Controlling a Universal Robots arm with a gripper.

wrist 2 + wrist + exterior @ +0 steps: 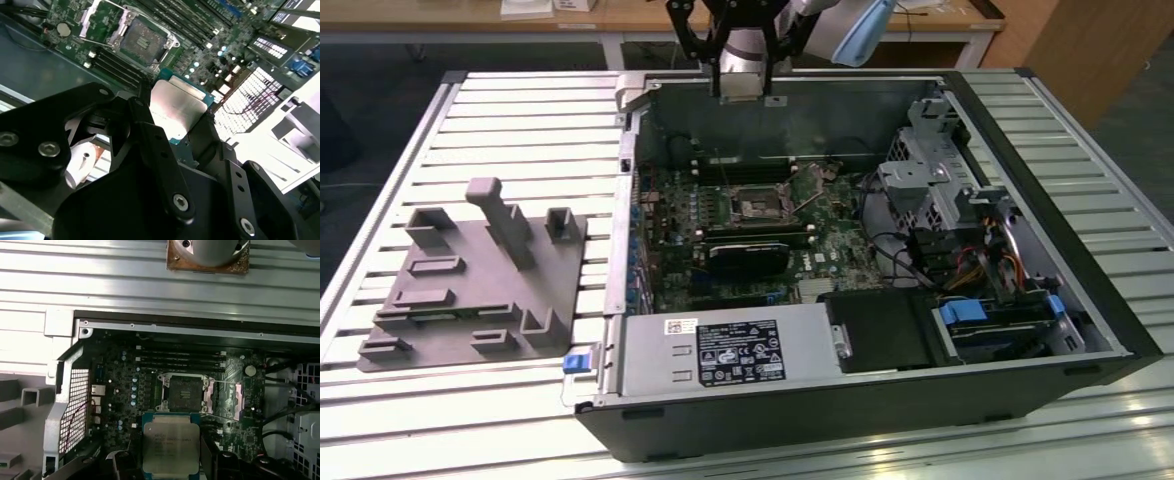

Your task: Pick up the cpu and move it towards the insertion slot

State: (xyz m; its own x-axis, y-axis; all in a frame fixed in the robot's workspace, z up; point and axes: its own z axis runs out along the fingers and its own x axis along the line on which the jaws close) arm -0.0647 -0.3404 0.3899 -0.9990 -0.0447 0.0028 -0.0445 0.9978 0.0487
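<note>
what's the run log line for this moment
gripper: shut on cpu | position: above open computer case | insertion slot: empty, bracket open | cpu: not seated

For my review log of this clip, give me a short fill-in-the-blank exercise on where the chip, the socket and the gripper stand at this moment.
1. The gripper is shut on the ____.
2. The insertion slot on the motherboard is ____, with no chip in it.
3. In the exterior view, the grey fixture plate lies on the table to the ____ of the computer case.

Missing words: cpu; empty; left
</note>
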